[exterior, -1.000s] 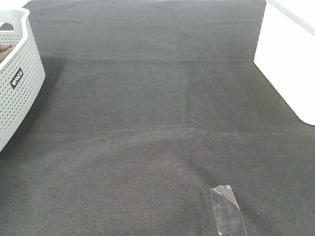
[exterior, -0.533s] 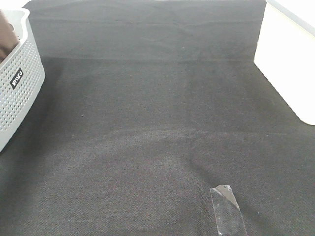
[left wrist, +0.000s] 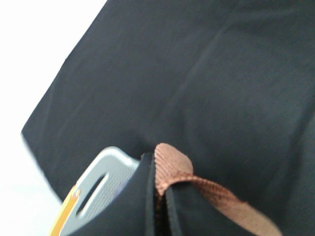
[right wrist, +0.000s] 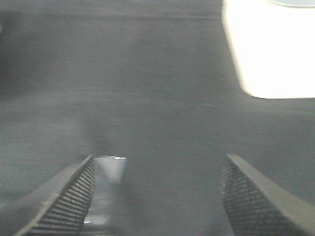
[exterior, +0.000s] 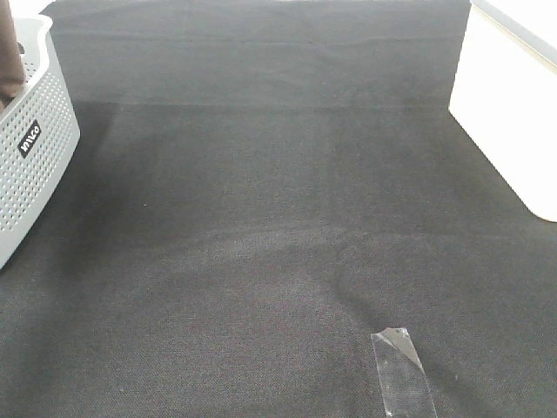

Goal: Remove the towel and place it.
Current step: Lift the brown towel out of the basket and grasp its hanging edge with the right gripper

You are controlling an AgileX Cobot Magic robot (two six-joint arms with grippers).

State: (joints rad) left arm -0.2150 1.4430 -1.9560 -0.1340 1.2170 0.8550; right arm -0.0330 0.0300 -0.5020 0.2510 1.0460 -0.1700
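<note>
The brown towel [exterior: 9, 52] hangs up out of the grey perforated basket [exterior: 30, 139] at the far left edge of the exterior view; only a strip of it shows. In the left wrist view my left gripper [left wrist: 160, 196] is shut on the towel's hemmed brown edge [left wrist: 172, 172], held above the black mat. My right gripper [right wrist: 157, 191] is open and empty, its ribbed fingers [right wrist: 74, 196] spread above the mat. Neither gripper shows in the exterior view.
A black cloth mat [exterior: 278, 218] covers the table. A strip of clear tape [exterior: 400, 374] lies on it at the front right and also shows in the right wrist view [right wrist: 109, 169]. A white box [exterior: 513, 113] stands at the right edge.
The towel has risen out of the basket: it lay low inside, and now hangs higher along the left edge.
</note>
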